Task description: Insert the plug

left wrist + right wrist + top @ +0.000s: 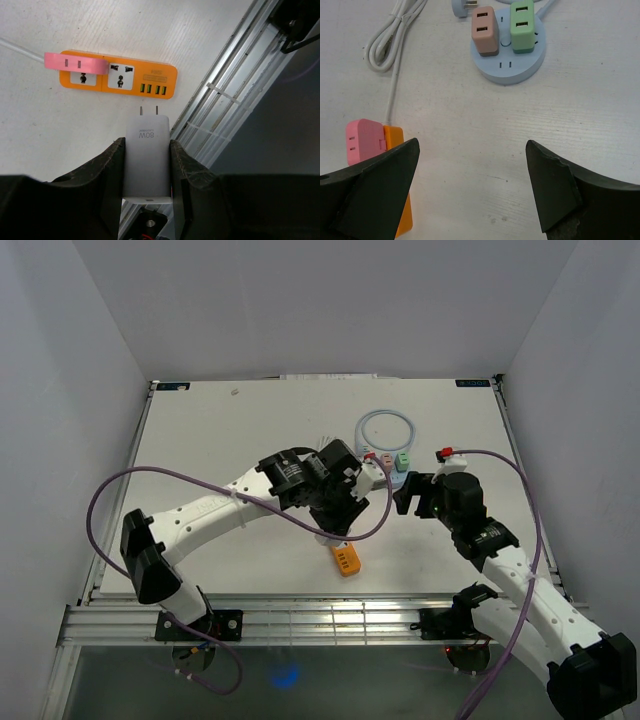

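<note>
My left gripper (147, 142) is shut on a white charger plug (147, 155), and its two prongs (148, 108) point at the orange power strip (170, 80) lying beyond them, still well below. A pink plug (75, 62) covers the strip's far socket; the socket beside it (120, 80) is free. In the top view the strip (347, 559) lies near the table's front edge, under the left gripper (335, 525). My right gripper (471, 145) hangs open above bare table, just right of the strip (395, 137) and pink plug (364, 141).
A round blue socket hub (510, 70) with a brownish adapter (485, 30) and a green adapter (522, 25) sits behind the right gripper. The strip's coiled white cable (390, 40) lies to the left of the hub. The aluminium frame rail (225, 100) runs close by the strip.
</note>
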{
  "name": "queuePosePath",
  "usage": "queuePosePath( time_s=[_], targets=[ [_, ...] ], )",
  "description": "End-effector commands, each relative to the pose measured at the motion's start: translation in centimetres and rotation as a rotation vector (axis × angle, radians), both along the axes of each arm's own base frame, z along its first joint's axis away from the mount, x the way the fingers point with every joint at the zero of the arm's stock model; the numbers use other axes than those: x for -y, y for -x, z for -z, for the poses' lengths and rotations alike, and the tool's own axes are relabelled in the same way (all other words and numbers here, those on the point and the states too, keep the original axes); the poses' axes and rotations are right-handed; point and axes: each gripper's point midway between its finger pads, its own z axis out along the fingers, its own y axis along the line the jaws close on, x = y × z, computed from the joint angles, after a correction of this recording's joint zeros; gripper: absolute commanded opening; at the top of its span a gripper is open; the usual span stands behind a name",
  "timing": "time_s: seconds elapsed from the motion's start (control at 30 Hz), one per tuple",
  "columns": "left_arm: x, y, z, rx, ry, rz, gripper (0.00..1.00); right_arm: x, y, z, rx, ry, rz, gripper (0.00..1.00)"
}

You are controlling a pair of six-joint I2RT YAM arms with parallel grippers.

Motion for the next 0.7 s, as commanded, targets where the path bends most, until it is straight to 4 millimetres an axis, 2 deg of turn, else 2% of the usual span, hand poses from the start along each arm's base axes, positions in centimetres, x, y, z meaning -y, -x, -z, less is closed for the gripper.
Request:
queuePosePath(
  time_s=[0.0, 0.1, 0.23, 0.33, 0.53, 0.67],
  targets=[
    [-1.3, -0.6, -0.4, 0.08, -0.096, -0.023, 0.0, -0.3, -0.7, -0.3, 0.048, -0.015, -0.007, 0.92],
    [-1.8, -1.0, 0.7, 0.093, -0.175, -0.034, 0.0, -0.1, -0.6, 0.6, 0.043, -0.008, 0.0, 0.92],
    [-1.4, -1.1, 1.4, 0.087, -0.212, -0.012, 0.0, 0.1, -0.6, 1.1, 0.049, -0.007, 0.012, 0.92],
    [-1.0, -1.4, 1.9, 0.084, -0.25, -0.01, 0.0, 0.1, -0.4, 0.9, 0.062, -0.017, 0.005, 0.92],
    [-0.2, -1.8, 2.9, 0.071, -0.287, 0.01, 0.0, -0.9, 0.6, 0.8, 0.077, -0.055, -0.065, 1.0],
    [0.2, -1.5, 3.6, 0.047, -0.293, 0.021, 0.0, -1.2, 1.3, 0.6, 0.083, -0.085, -0.082, 0.96]
  ],
)
